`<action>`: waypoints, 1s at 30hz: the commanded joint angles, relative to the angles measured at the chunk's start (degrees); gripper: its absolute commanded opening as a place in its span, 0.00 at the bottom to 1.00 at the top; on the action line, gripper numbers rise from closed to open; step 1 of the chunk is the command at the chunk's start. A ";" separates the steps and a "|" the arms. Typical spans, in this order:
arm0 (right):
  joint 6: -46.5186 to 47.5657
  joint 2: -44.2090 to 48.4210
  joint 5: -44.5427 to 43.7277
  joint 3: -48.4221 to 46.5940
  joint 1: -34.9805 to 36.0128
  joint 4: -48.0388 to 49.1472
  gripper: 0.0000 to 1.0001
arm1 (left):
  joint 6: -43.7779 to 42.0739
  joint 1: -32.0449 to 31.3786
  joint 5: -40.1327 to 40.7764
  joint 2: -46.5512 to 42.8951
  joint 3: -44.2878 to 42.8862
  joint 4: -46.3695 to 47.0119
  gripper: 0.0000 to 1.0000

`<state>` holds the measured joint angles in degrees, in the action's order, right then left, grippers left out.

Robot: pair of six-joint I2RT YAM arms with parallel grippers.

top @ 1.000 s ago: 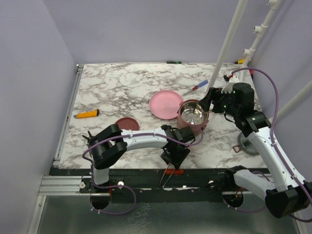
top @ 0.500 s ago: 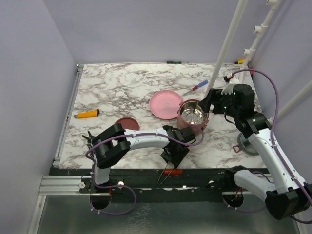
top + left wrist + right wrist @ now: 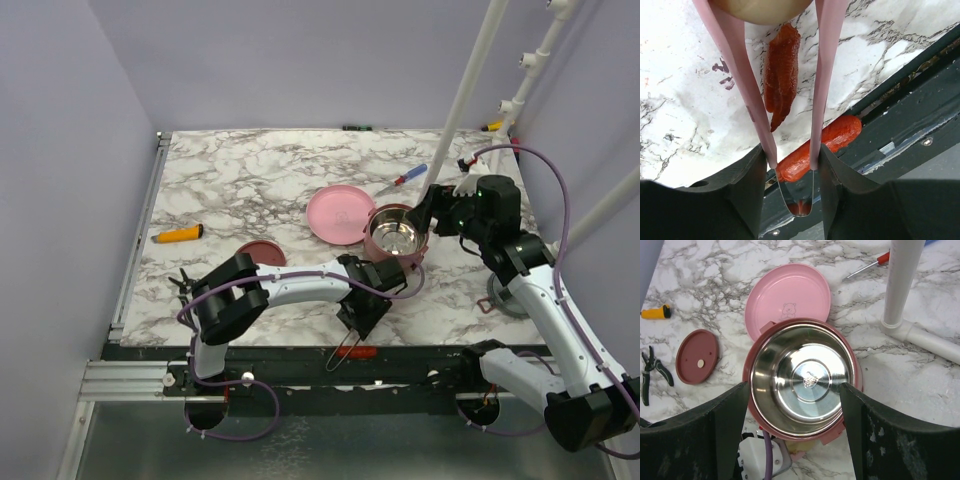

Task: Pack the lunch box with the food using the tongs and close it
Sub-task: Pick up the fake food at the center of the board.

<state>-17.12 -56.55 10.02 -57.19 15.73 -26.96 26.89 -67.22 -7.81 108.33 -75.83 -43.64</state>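
The tongs (image 3: pixel 823 75) are clamped in the left hand (image 3: pixel 790 170), one finger (image 3: pixel 747 190) pressed on each arm. Their joined end hangs past the counter's near edge. A tan ball (image 3: pixel 760 6) sits between the arms, and a red sausage (image 3: pixel 782 75) lies on the counter (image 3: pixel 685 100) below them. A second sausage (image 3: pixel 832 137) lies at the near edge, on the border with the dark rail (image 3: pixel 920 100). The box (image 3: pixel 397 237) stands open and upright just beyond the left hand, right of centre. The right hand (image 3: pixel 794 387) is over it, fingers apart on either side of the rim; contact cannot be told. The pink plate (image 3: pixel 338 213) lies just behind-left of the box, its near edge hidden by the box's rim. A maroon lid (image 3: pixel 262 254) lies further left, with pliers (image 3: pixel 183 283) and a yellow tool (image 3: pixel 177 234) beyond it. A screwdriver (image 3: pixel 402 181) and a white post (image 3: pixel 470 90) stand behind the box. Bare marble spans the counter's far left.
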 commanded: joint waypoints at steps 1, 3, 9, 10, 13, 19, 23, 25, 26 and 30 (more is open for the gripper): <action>-0.93 1.38 0.60 1.18 -0.26 1.08 0.77 | -0.84 0.16 2.50 -3.81 -1.95 -0.73 0.24; -1.02 1.99 -0.33 1.18 -0.26 1.19 0.77 | -1.41 0.21 1.58 -5.05 -2.07 -1.67 0.22; -0.78 3.47 -5.33 0.24 -0.26 1.01 0.77 | -4.92 0.11 0.61 -11.15 -1.14 -5.67 0.21; -0.75 3.69 -6.23 0.14 -0.26 1.11 0.77 | -5.70 0.10 0.93 -12.31 -0.89 -6.86 0.21; -0.79 3.70 -8.68 -0.47 -0.32 0.89 0.78 | -7.72 0.15 1.46 -15.70 -0.63 -11.12 0.21; -0.80 2.42 -12.20 -2.75 -0.26 -0.28 0.78 | -9.55 0.08 -0.06 -20.33 -2.65 -19.39 0.21; -0.80 2.34 -12.59 -3.36 -0.30 -0.42 0.78 | -9.88 1.20 1.84 -20.59 -10.53 -22.18 0.21; -0.96 2.44 -12.36 -3.46 -0.26 -0.46 0.78 | -10.59 2.44 2.34 -18.88 -15.87 -23.54 0.22; -1.04 2.44 -12.14 -3.50 -0.26 -0.48 0.78 | -10.93 3.01 2.35 -17.80 -18.05 -23.82 0.22; -1.26 2.63 -11.28 -3.33 -0.28 -0.78 0.78 | -10.63 3.86 2.67 -14.02 -22.86 -22.36 0.22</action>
<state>-17.98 -54.00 -0.60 -59.13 15.73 -26.87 17.23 -64.36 -6.76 90.63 -94.50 -65.30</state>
